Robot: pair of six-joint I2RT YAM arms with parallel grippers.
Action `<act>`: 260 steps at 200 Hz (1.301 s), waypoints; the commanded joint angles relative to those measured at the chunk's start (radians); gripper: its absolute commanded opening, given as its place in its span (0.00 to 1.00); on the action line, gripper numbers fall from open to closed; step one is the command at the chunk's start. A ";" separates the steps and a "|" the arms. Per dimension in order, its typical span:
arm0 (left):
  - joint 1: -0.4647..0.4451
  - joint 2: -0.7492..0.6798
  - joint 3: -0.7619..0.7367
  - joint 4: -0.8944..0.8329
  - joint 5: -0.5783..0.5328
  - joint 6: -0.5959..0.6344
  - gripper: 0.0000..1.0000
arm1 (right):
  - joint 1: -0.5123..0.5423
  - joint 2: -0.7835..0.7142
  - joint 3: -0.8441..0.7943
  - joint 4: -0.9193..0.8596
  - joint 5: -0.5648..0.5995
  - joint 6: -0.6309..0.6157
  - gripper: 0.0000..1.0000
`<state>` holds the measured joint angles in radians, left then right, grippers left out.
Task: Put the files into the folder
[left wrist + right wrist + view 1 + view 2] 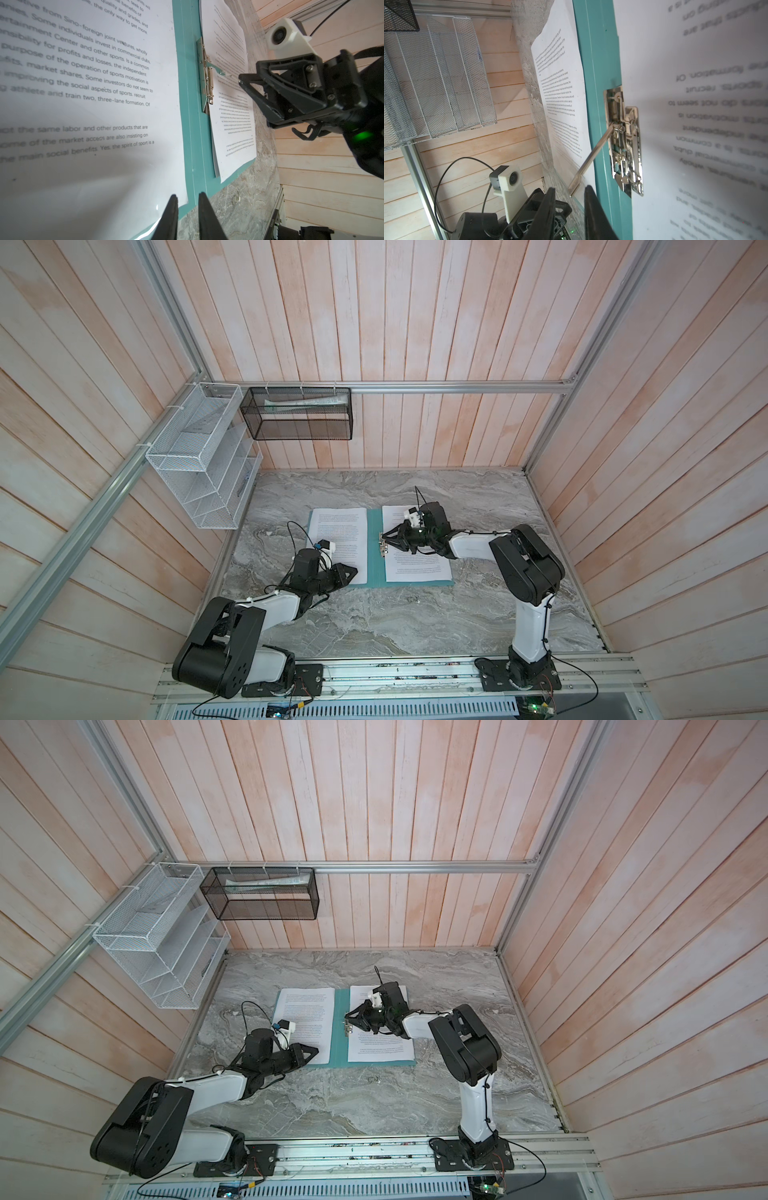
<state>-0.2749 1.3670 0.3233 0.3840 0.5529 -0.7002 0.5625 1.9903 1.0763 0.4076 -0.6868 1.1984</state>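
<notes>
Open folder on the marble table, a gripper at each half.

Nearest, the left gripper was seen low over the near corner of the left sheet, its jaws set narrow with a gap between them and nothing held. The folder lay open and flat, printed files resting on the right cover. Further back, the right gripper was placed at the metal clip, whose lever stood raised between narrowly parted jaws; contact could not be told.

Two arms: black joint housings, white link shells, black cables, white wrist-camera mounts, black triangular-frame grippers, silver screws, green indicator light
</notes>
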 commanded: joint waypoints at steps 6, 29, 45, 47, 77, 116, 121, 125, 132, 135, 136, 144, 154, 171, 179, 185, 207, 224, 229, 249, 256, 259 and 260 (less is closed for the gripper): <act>0.009 0.024 -0.019 0.044 -0.002 0.015 0.21 | 0.012 0.025 0.025 0.008 -0.018 -0.002 0.23; 0.016 0.048 -0.038 0.090 0.002 -0.005 0.21 | 0.017 0.021 0.030 -0.006 -0.014 -0.012 0.22; 0.017 0.058 -0.045 0.103 0.003 -0.008 0.20 | 0.021 0.020 0.034 -0.023 -0.015 -0.022 0.22; 0.016 0.059 -0.044 0.104 0.002 -0.008 0.20 | 0.021 0.021 0.034 -0.025 -0.014 -0.022 0.22; 0.018 0.067 -0.050 0.112 0.004 -0.006 0.20 | 0.025 0.021 0.043 -0.051 -0.012 -0.028 0.22; 0.017 0.075 -0.051 0.123 0.010 -0.008 0.20 | 0.025 0.025 0.035 -0.040 -0.015 -0.013 0.22; 0.017 0.078 -0.050 0.125 0.011 -0.007 0.20 | 0.025 0.027 0.034 -0.039 -0.018 -0.011 0.22; 0.018 0.079 -0.049 0.125 0.012 -0.007 0.20 | 0.026 0.028 0.034 -0.039 -0.020 -0.011 0.22; 0.018 0.080 -0.050 0.125 0.012 -0.007 0.20 | 0.027 0.030 0.034 -0.040 -0.024 -0.010 0.22; 0.017 0.081 -0.049 0.126 0.013 -0.007 0.20 | 0.026 0.031 0.034 -0.040 -0.025 -0.009 0.21; 0.018 0.082 -0.048 0.126 0.013 -0.007 0.20 | 0.026 0.031 0.032 -0.039 -0.026 -0.008 0.21; 0.017 0.082 -0.047 0.126 0.013 -0.007 0.20 | 0.026 0.030 0.026 -0.035 -0.025 -0.003 0.21; 0.018 0.083 -0.047 0.127 0.013 -0.007 0.20 | 0.027 0.028 0.016 -0.032 -0.023 0.000 0.22; 0.018 0.086 -0.046 0.129 0.014 -0.008 0.20 | 0.027 0.029 0.005 -0.026 -0.025 0.008 0.21; 0.017 0.088 -0.045 0.129 0.015 -0.009 0.20 | 0.027 0.027 0.002 -0.018 -0.026 0.013 0.21; 0.017 0.087 -0.045 0.129 0.015 -0.009 0.20 | 0.027 0.025 -0.008 -0.009 -0.027 0.019 0.21; 0.018 0.085 -0.047 0.129 0.015 -0.010 0.20 | 0.027 0.025 -0.012 0.002 -0.032 0.023 0.21; 0.017 0.086 -0.045 0.129 0.013 -0.010 0.20 | 0.028 0.027 -0.011 0.008 -0.036 0.026 0.20; 0.018 0.087 -0.045 0.129 0.013 -0.010 0.20 | 0.029 0.029 -0.009 0.008 -0.037 0.025 0.20; 0.017 0.085 -0.046 0.129 0.012 -0.012 0.20 | 0.030 0.035 -0.007 0.011 -0.041 0.024 0.19; 0.018 0.085 -0.047 0.130 0.013 -0.012 0.20 | 0.030 0.036 -0.009 0.013 -0.042 0.026 0.19; 0.018 0.085 -0.046 0.129 0.013 -0.012 0.20 | 0.030 0.040 -0.007 0.014 -0.043 0.026 0.19; 0.017 0.085 -0.046 0.130 0.013 -0.012 0.20 | 0.030 0.040 -0.007 0.014 -0.043 0.026 0.19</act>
<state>-0.2619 1.4437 0.2821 0.4908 0.5537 -0.7048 0.5842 1.9980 1.0760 0.3981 -0.7101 1.2156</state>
